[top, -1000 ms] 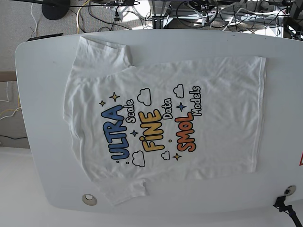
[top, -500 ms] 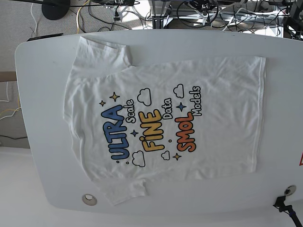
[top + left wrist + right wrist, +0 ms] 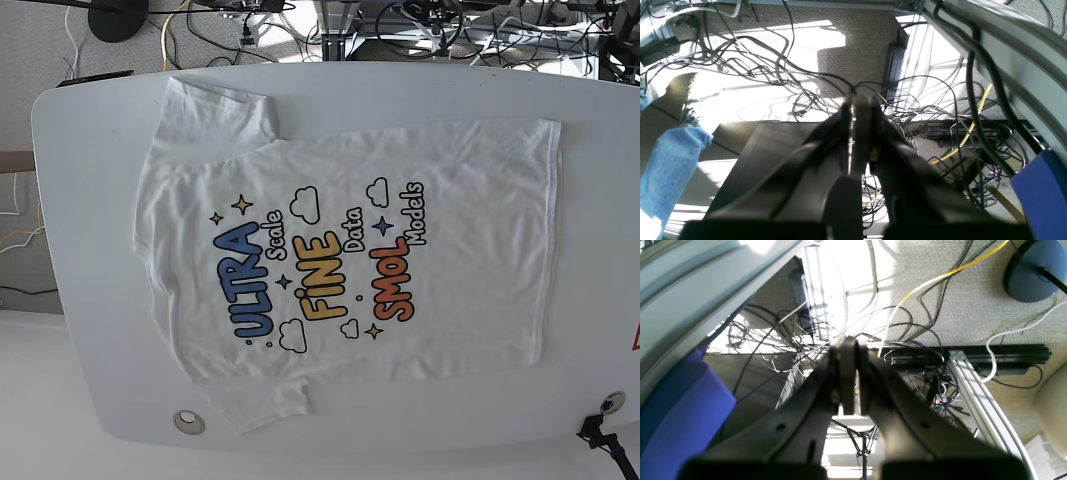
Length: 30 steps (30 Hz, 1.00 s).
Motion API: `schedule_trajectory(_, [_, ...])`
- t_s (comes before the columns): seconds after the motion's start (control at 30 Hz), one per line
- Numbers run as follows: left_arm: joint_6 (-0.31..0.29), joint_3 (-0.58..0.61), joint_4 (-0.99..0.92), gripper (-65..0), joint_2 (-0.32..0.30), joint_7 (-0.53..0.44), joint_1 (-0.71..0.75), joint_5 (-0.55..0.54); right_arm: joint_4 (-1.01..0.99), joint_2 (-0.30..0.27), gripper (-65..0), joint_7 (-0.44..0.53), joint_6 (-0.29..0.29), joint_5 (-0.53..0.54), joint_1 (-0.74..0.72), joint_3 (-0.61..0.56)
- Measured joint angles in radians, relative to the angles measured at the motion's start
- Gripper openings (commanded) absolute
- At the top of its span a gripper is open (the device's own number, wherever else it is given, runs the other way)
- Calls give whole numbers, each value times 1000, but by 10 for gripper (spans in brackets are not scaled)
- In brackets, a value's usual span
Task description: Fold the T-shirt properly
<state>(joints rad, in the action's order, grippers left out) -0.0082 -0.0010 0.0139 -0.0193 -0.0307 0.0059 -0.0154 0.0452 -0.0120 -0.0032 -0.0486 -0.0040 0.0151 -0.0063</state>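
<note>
Left gripper (image 3: 853, 100) jaws closed, empty, over floor cables (image 3: 773, 66). Right gripper (image 3: 848, 341) likewise closed, empty. T-shirt (image 3: 340, 260) flat, print up, on table (image 3: 90, 300).

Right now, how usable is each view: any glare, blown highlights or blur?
Base view: evenly lit, sharp; the T-shirt print reads clearly. Left wrist view: sunlit floor patches blown out, the shut left gripper a dark silhouette. Right wrist view: similar glare on the floor behind the shut right gripper, edges bent by the wide lens.
</note>
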Motion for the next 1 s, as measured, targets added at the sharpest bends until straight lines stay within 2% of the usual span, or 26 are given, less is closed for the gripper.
schedule_trajectory(1.0, [-3,-1,11,-648,-3,-15,19,4,-2,-8,-647,-5,-4,-19,-1,5])
